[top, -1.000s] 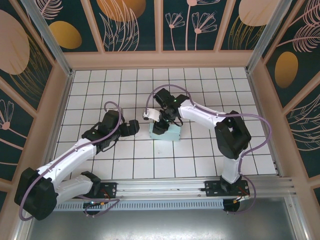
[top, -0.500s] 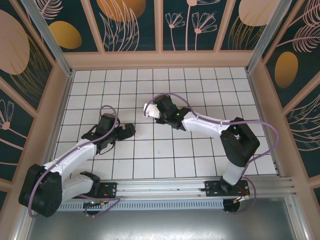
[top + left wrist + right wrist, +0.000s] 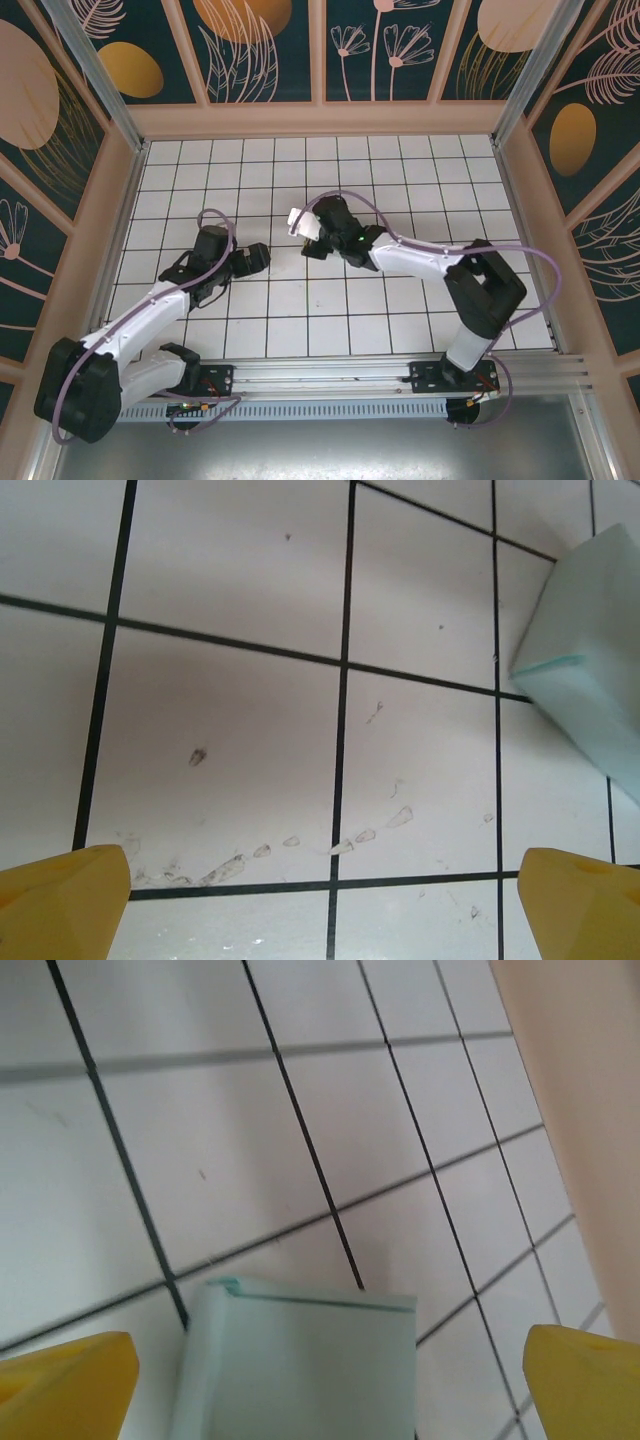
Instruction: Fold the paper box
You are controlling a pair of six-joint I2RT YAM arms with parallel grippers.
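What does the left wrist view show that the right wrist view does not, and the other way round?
Left wrist view: a trail of small scuff marks on the tiles, and the paper box at the right edge, up and to the side of the open left gripper.
Right wrist view: the beige side wall, and the box low in the middle, beyond the fingertips of the open right gripper.
Both: the pale teal box, the tiled table, and yellow fingertips wide apart in the bottom corners.
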